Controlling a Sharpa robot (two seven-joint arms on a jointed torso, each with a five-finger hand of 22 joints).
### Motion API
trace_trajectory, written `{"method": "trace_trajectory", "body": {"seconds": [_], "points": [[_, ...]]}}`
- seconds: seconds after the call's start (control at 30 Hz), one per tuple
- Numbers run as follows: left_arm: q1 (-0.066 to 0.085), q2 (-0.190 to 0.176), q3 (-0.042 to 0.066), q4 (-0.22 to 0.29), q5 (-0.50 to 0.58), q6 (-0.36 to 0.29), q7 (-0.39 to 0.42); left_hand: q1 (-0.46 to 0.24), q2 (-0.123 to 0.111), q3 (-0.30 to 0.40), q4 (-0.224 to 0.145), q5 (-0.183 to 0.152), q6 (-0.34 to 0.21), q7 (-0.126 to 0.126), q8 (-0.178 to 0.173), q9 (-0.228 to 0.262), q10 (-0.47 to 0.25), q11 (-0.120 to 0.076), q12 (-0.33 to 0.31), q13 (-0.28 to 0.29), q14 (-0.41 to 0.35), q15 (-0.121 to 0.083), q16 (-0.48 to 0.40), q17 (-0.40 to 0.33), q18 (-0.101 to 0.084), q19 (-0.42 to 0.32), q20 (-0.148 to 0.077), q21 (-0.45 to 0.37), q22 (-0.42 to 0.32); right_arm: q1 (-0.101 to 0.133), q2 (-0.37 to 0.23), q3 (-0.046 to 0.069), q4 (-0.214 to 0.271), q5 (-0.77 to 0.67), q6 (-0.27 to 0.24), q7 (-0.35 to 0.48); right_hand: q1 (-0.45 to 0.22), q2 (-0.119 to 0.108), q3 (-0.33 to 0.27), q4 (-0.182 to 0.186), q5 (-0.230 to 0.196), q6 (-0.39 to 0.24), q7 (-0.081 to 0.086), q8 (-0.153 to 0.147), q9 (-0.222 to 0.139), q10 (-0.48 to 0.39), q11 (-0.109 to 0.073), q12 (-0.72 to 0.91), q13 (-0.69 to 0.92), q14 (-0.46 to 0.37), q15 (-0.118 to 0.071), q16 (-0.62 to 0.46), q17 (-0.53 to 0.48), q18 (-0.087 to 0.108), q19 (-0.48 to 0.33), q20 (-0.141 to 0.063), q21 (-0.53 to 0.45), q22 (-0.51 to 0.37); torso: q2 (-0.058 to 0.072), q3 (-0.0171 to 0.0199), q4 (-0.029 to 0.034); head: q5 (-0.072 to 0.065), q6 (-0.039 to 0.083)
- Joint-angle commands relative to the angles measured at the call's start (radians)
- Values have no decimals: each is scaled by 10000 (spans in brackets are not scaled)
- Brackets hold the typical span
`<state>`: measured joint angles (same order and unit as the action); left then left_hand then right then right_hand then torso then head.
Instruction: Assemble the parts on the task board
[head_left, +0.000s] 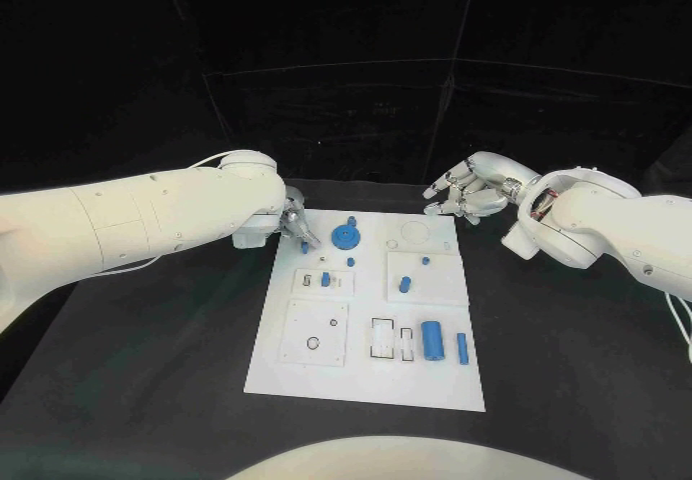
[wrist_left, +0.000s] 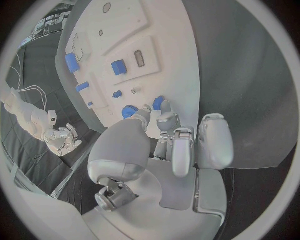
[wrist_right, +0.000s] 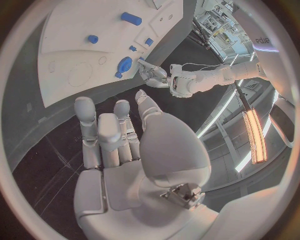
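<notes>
The white task board (head_left: 368, 385) lies in the middle of the black table. My left hand (head_left: 294, 226) is at the board's far left corner, and its fingertips hold nothing, just above a small blue part (wrist_left: 159, 103) at the board's edge; the same part (head_left: 304, 246) peeks out under the fingers in the head view. Beside it on the board stands a round blue gear-like part (head_left: 346, 237). My right hand (head_left: 469, 190) hovers off the board's far right corner, holding nothing, its fingers loosely bent and apart.
Other blue parts sit on the board: a small peg (head_left: 351, 262), a piece in a socket (head_left: 326, 279), two near the middle right (head_left: 405, 283), a thick cylinder (head_left: 434, 341) and a slim bar (head_left: 463, 348). Black table surrounds the board.
</notes>
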<state>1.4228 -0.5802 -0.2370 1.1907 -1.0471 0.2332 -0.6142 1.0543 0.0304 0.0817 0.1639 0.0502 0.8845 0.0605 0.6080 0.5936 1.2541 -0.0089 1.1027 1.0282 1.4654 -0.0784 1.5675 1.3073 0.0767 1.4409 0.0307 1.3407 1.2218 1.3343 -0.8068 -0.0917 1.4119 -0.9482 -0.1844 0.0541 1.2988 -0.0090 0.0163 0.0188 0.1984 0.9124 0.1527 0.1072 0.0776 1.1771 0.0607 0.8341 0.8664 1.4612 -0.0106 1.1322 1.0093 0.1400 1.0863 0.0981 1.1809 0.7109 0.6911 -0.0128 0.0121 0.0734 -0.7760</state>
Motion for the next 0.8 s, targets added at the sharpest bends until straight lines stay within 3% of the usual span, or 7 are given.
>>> {"method": "trace_trajectory", "body": {"seconds": [0.03,0.23,0.33,0.43,0.53,0.8], "points": [[10,6,4,20,-67,43,91,132,10,16,-60,-18,69,-8,-21,-11,-79,-21,35,-11,1054,53,32,2635,-52,20,46,27,12,20,9,7,-3,3,-21,45,8,80,-72,-13,36,-4,3,55,-4,-63,20,-34,-14,-65,-28,-49,-11,146,-49,-3,-54,-15,-5,-3,1,-7,-5],[9,-16,4,11,-67,55,69,350,68,71,-213,-18,80,-12,-14,-34,-84,-26,35,-25,1054,51,32,2635,-52,19,45,23,15,20,2,7,-10,3,-19,37,8,80,-72,-13,36,-4,3,55,-4,-63,20,-34,-14,-65,-28,-49,-11,146,-49,-3,-54,-15,-4,0,6,-7,-17],[9,-23,4,18,-66,17,77,696,215,261,-438,-17,73,-42,-15,-54,-86,-53,37,-29,1054,32,32,2635,-50,18,35,17,14,20,4,7,-20,3,-19,35,8,80,-72,-13,36,-4,3,55,-4,-63,20,-34,-14,-65,-28,-49,-11,146,-49,-3,-54,-15,-5,-1,6,-9,-24],[7,-35,4,35,-47,-78,107,1311,503,703,-836,-9,23,-120,-38,-82,-109,-129,14,-46,1054,-14,32,2635,-46,17,7,11,13,20,6,7,-33,3,-19,33,8,80,-72,-13,36,-4,3,55,-4,-63,20,-34,-14,-65,-28,-49,-11,146,-49,-3,-54,-15,-5,-7,3,-7,-32],[5,-70,5,70,25,-222,168,2174,899,1599,-1467,-15,-124,-169,-100,-118,-165,-196,-51,-66,1054,-86,32,2635,-45,17,-59,6,18,20,4,7,-44,3,-20,31,8,80,-72,-13,36,-4,3,55,-4,-63,20,-34,-14,-65,-28,-49,-11,146,-49,-3,-54,-15,-3,-4,0,1,-37],[4,-392,9,407,465,-632,377,1780,609,3057,-1852,-28,-203,-65,83,-16,-99,-95,-129,-149,1054,-8,32,2635,-56,19,-35,-11,29,20,-8,7,-64,3,-10,20,8,80,-72,-13,36,-4,3,55,-4,-63,20,-34,-14,-65,-28,-49,-11,146,-49,-3,-54,-15,-7,-5,4,1,-60]]}}
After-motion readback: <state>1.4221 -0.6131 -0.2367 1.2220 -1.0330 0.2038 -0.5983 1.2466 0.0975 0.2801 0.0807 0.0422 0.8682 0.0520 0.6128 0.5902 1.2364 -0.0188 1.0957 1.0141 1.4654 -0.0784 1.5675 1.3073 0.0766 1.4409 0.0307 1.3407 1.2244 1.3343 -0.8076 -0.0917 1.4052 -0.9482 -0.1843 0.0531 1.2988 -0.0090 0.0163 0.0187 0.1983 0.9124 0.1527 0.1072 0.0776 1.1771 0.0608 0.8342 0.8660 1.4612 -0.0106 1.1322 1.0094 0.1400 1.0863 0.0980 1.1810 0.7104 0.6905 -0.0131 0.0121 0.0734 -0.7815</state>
